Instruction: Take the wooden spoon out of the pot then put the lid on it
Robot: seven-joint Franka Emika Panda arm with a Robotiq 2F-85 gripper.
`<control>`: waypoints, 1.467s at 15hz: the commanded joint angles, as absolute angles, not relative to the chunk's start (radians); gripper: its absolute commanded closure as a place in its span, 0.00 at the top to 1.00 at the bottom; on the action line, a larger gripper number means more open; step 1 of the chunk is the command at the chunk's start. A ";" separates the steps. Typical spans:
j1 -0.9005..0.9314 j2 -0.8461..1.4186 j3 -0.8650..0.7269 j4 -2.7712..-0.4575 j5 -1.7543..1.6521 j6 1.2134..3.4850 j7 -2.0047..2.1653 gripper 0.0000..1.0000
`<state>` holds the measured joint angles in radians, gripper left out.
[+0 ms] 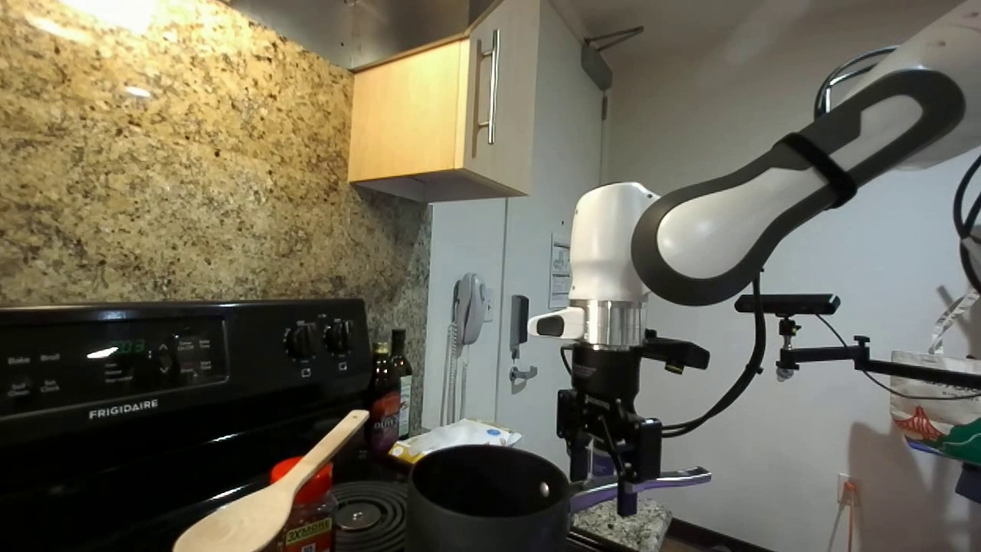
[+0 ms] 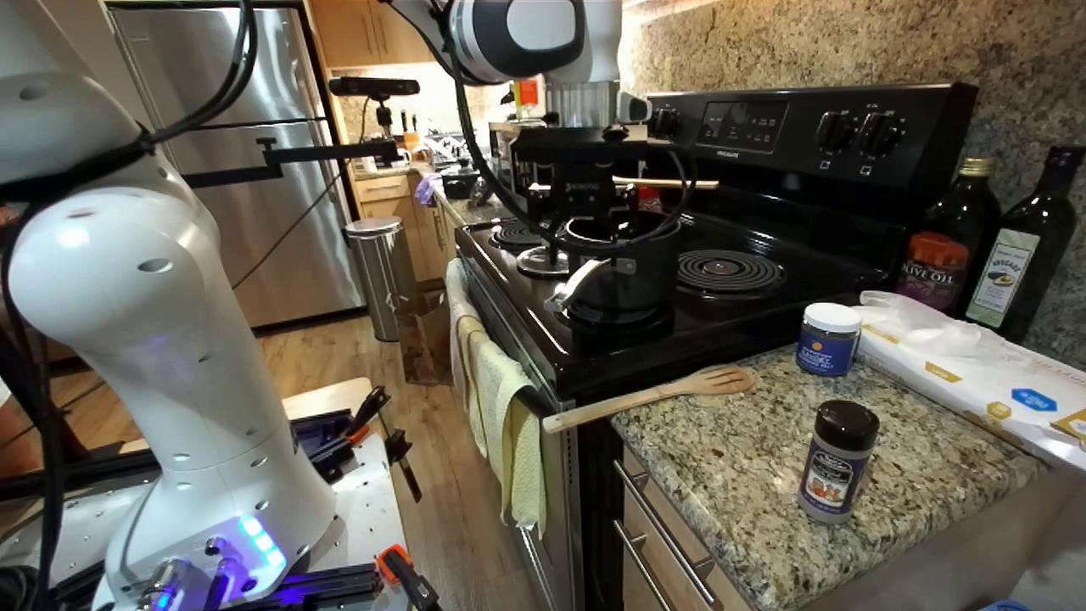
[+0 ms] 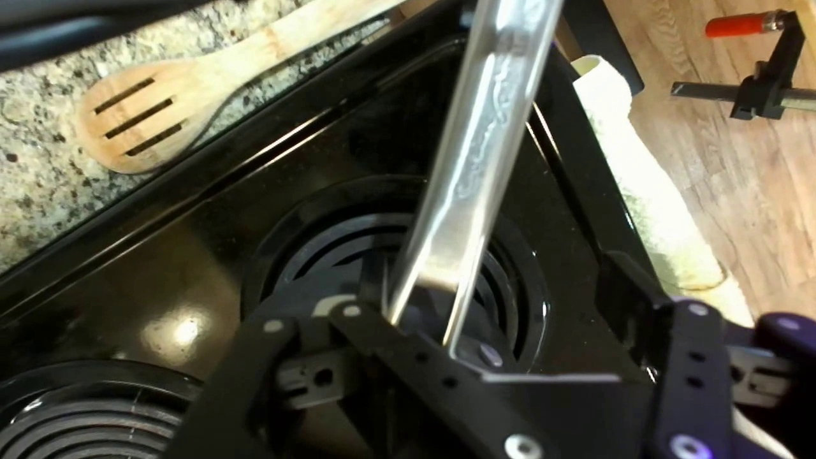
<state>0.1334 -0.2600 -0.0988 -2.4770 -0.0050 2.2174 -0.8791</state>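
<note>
In an exterior view, your gripper (image 1: 604, 492) straddles the handle (image 1: 674, 480) of the pot (image 1: 487, 537), jaws apart; the wooden spoon (image 1: 272, 502) lies outside, across the pot from it. In an exterior view, what may be the lid (image 2: 543, 261) rests below and beyond your gripper. In the wrist view, a gap separates the handle from one finger (image 3: 628, 299): you likely mean to grasp it, so centre before squeezing.

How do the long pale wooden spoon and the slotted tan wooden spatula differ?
The spoon shows no slots; the spatula has three. The spoon appears in front of the red-capped jar; the spatula lies on the speckled granite counter, handle overhanging. Both have straight wooden handles.
</note>
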 commanded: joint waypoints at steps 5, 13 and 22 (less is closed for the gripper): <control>0.122 -0.254 -0.102 -2.489 0.050 2.269 -0.948 0.28; 0.111 -0.264 -0.112 -2.497 0.039 2.280 -0.942 0.15; 0.085 -0.278 -0.134 -2.508 0.041 2.278 -0.938 0.15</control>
